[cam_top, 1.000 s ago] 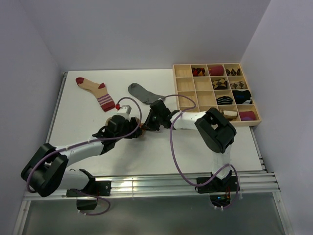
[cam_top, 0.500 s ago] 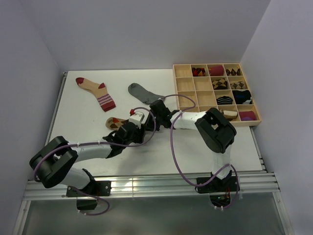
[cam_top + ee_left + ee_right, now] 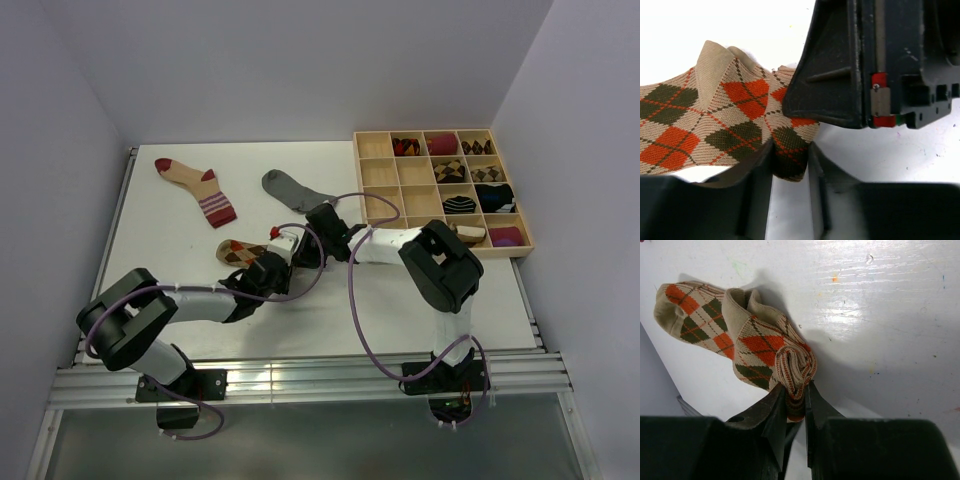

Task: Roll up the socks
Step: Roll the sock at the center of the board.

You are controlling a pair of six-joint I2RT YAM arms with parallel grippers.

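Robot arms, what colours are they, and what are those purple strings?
The left arm and right arm are white tubes joined by chunky black joints. A thin purple cable loops along each one. The left claw and right claw are black, each with two flat, wedge-shaped fingers. One claw has small red tabs.

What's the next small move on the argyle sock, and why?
Probably close the left pincer on the rolled end, so the right pincer can let go and re-grip: it clamps a short coil at one end of the argyle sock, the rest is unrolled, and the left pincer is closing on the fabric beside it.
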